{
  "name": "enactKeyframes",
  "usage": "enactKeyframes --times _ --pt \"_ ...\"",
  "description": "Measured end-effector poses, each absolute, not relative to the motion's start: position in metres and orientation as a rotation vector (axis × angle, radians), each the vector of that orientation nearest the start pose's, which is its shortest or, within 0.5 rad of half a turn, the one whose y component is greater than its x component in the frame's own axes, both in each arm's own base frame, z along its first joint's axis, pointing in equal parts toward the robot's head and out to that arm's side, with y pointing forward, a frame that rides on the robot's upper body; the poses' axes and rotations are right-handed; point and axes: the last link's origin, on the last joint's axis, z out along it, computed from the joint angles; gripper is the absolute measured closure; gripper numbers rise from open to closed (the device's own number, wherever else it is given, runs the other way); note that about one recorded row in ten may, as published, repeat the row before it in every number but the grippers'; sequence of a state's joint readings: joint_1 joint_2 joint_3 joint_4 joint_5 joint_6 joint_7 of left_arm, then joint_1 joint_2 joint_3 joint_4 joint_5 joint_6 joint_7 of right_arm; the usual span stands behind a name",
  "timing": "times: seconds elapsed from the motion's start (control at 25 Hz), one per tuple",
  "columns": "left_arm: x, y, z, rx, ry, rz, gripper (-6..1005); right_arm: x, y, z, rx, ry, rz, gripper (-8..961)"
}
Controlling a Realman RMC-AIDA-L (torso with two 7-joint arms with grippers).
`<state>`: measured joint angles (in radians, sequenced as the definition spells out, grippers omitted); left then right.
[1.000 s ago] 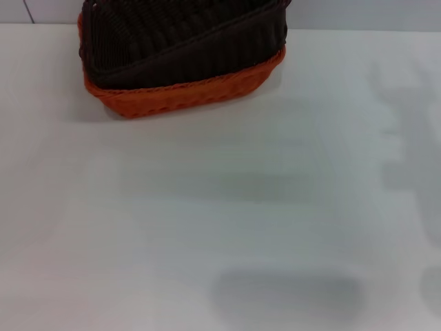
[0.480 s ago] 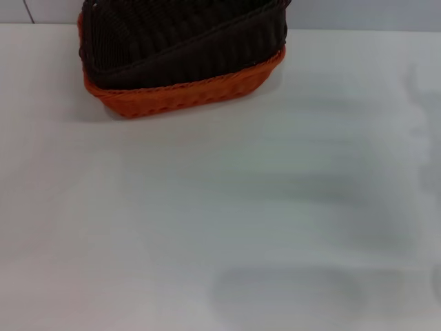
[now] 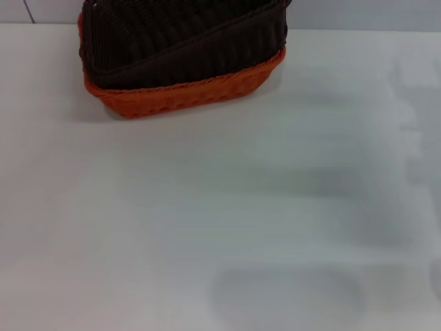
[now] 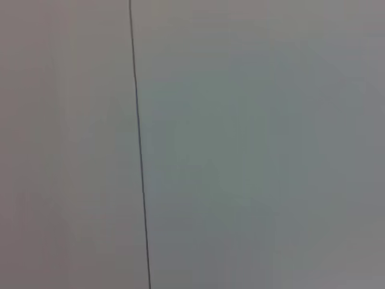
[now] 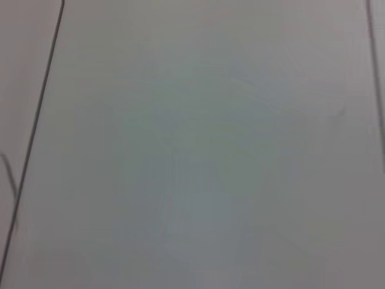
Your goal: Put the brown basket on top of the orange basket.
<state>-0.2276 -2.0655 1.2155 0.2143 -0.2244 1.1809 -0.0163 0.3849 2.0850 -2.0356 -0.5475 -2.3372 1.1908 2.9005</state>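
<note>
At the far left of the white table point(image 3: 227, 207), the brown basket point(image 3: 179, 41) sits nested in the orange basket point(image 3: 182, 96), tilted a little, with the orange rim and lower wall showing beneath it. Its upper part runs out of the head view. Neither gripper appears in the head view. Both wrist views show only bare pale surface point(image 4: 252, 150) with thin dark seam lines point(image 5: 36, 132).
Faint grey shadows point(image 3: 406, 138) lie on the table at the right and near the front edge. The table's back edge point(image 3: 358, 30) meets a pale wall just behind the baskets.
The baskets have not moved. The faint shadows on the right side of the table have shifted slightly.
</note>
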Motion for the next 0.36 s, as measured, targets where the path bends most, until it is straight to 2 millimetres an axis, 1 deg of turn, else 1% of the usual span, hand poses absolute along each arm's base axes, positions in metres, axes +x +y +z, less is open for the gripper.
enactKeyframes --times 0.12,0.16,0.2,0.28,0.32,0.36 --pt "-0.424 0.262 0.088 -1.072 -0.54 -0.411 287 0.26 0.342 0.022 -1.303 0.251 0.816 192" --pt "-0.425 0.262 0.088 -1.073 -0.542 -0.409 287 0.26 0.342 0.022 -1.303 0.251 0.816 192" --pt "-0.425 0.262 0.088 -1.073 -0.542 -0.409 287 0.262 0.335 0.023 -1.287 0.246 0.821 192" --pt "-0.426 0.261 0.087 -1.073 -0.544 -0.407 287 0.263 0.333 0.024 -1.282 0.244 0.823 192" --pt "-0.427 0.257 0.087 -1.071 -0.549 -0.402 287 0.266 0.326 0.024 -1.273 0.241 0.828 192" --pt "-0.428 0.256 0.087 -1.07 -0.551 -0.402 287 0.266 0.326 0.024 -1.273 0.241 0.828 192"
